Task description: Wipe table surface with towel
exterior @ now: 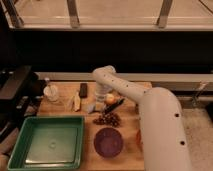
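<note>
The towel (91, 106), a small pale blue-grey cloth, lies on the light wooden table surface (127, 125) near its middle. My white arm reaches in from the lower right, bends at the back of the table and comes down. My gripper (99, 100) is shut, low over the table at the towel's right edge. Whether the cloth is pinched between the jaws is hidden by the wrist.
A green tray (20, 150) fills the front left. A purple bowl (108, 141) and dark grapes (107, 119) sit in front of the gripper. An orange fruit (110, 98), a black stick (116, 106), a black bar (83, 90), a yellowish piece (76, 103) and a white bottle (50, 92) surround it.
</note>
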### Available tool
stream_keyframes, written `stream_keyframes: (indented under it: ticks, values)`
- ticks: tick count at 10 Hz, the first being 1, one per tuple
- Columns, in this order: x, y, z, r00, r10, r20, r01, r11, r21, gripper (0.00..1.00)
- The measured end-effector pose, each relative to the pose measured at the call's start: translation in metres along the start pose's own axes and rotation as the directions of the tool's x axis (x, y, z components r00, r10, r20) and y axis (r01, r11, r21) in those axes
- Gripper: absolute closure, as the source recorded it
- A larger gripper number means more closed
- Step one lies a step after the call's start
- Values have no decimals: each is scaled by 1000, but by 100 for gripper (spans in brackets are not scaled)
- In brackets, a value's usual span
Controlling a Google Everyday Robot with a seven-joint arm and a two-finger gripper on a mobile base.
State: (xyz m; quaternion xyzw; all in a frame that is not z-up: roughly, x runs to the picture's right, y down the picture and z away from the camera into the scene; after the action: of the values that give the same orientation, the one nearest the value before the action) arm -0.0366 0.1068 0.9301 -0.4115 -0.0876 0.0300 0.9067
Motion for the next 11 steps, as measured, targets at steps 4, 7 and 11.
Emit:
stream_keyframes:
  ticks: [4, 7, 11]
  values:
    - [-48, -7, 4, 996, -77, 37, 76, 997, 25, 100]
    - [-69, 24, 10, 990, -119, 79, 120, 993, -4, 100]
    - [-34, 43, 8, 997, -59, 45, 61, 997, -40, 100]
